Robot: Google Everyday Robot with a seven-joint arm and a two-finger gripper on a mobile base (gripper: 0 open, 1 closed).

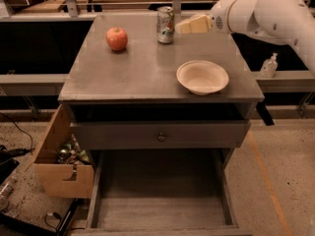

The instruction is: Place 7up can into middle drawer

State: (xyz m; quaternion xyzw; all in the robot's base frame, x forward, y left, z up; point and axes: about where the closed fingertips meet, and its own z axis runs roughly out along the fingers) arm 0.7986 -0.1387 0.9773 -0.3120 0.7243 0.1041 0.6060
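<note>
The 7up can (166,25) stands upright at the back of the grey cabinet top (138,73). My gripper (183,26) hangs just right of the can at about its height, on a white arm reaching in from the upper right; it holds nothing that I can see. The middle drawer (158,214) is pulled out at the bottom of the view, with a bare plank floor and nothing in it.
A red apple (117,38) sits left of the can. A white paper bowl (203,76) sits at the front right of the top. A shut drawer front with a round knob (161,136) lies above the open drawer. A cardboard box (58,161) stands at the left, a pump bottle (268,66) at the right.
</note>
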